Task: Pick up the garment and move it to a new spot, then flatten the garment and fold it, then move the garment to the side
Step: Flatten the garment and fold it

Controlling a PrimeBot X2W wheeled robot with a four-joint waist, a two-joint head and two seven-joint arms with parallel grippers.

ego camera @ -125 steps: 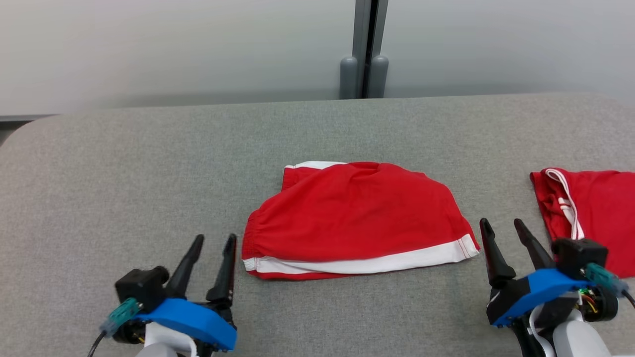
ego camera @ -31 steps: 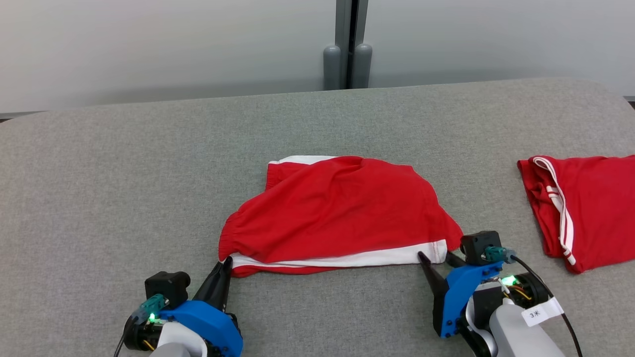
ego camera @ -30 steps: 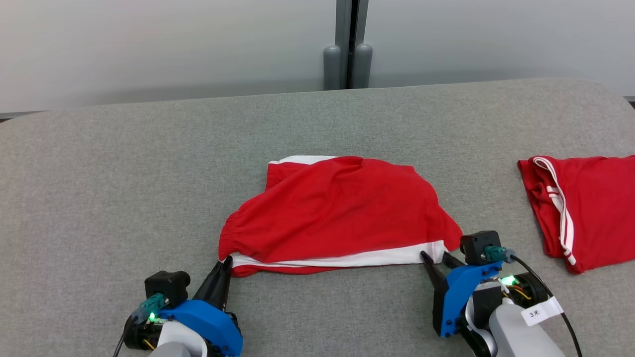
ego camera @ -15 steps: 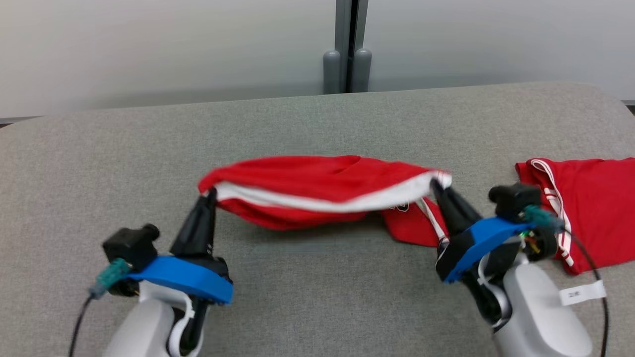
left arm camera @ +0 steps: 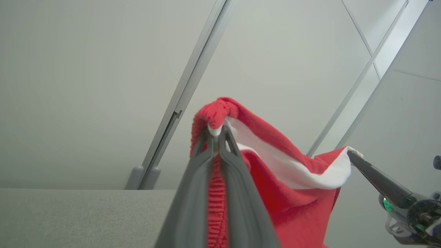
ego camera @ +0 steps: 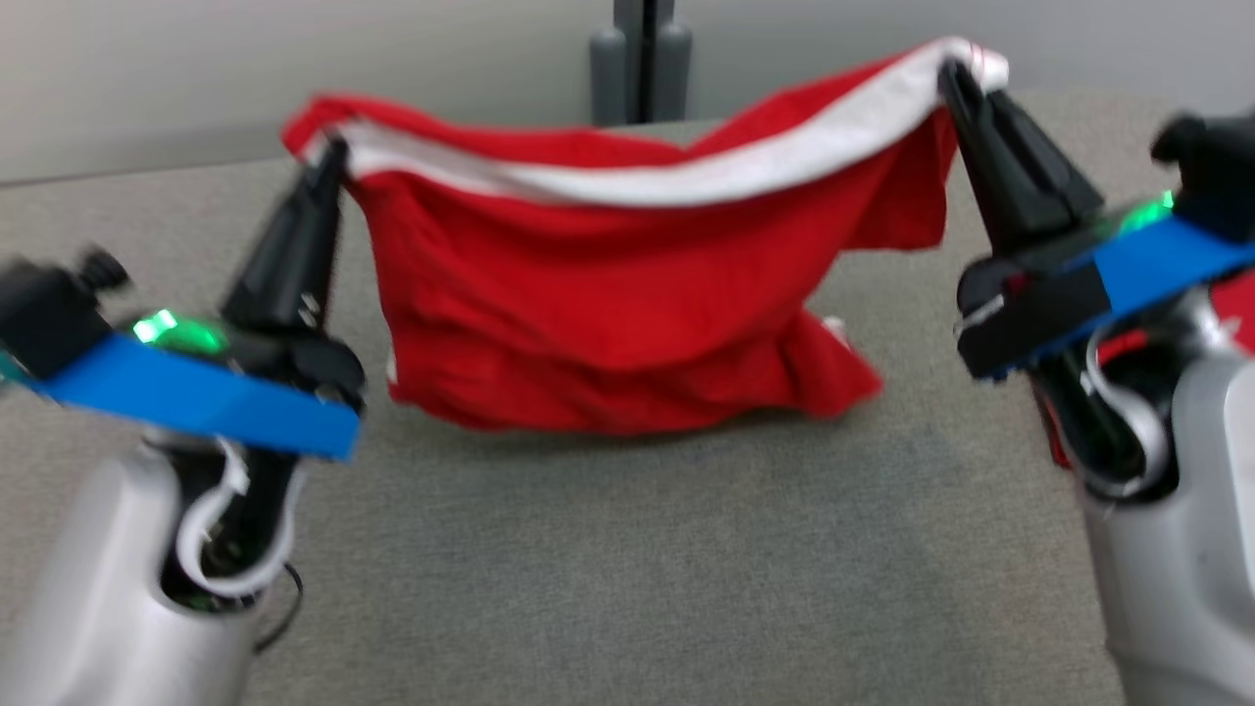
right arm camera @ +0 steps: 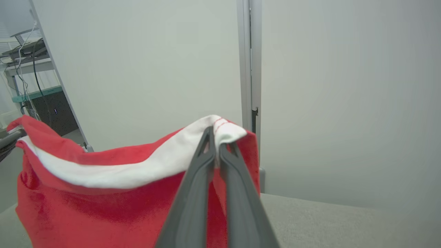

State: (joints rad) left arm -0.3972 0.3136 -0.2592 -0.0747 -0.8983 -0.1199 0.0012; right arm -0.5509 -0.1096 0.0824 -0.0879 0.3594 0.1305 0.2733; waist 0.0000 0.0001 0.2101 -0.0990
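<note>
The garment (ego camera: 627, 294) is a pair of red shorts with a white band along its top edge. It hangs in the air between my two grippers, its lower edge still touching the grey surface (ego camera: 627, 549). My left gripper (ego camera: 333, 157) is shut on the garment's left corner; the left wrist view shows the garment (left arm camera: 275, 179) pinched at the tips of that gripper (left arm camera: 217, 132). My right gripper (ego camera: 956, 78) is shut on the white-banded right corner, which the right wrist view shows as garment (right arm camera: 103, 203) clamped in the gripper (right arm camera: 215, 136).
A second red garment (ego camera: 1128, 348) lies on the surface at the right, mostly behind my right arm. A grey post (ego camera: 639, 59) stands against the pale wall behind the surface. In the left wrist view my right gripper's finger (left arm camera: 375, 181) shows at the right.
Both grippers have risen with the garment's corners, lifting it from lying flat to hanging stretched between them. The right gripper closed on its corner about a second ago. The head camera has shifted.
</note>
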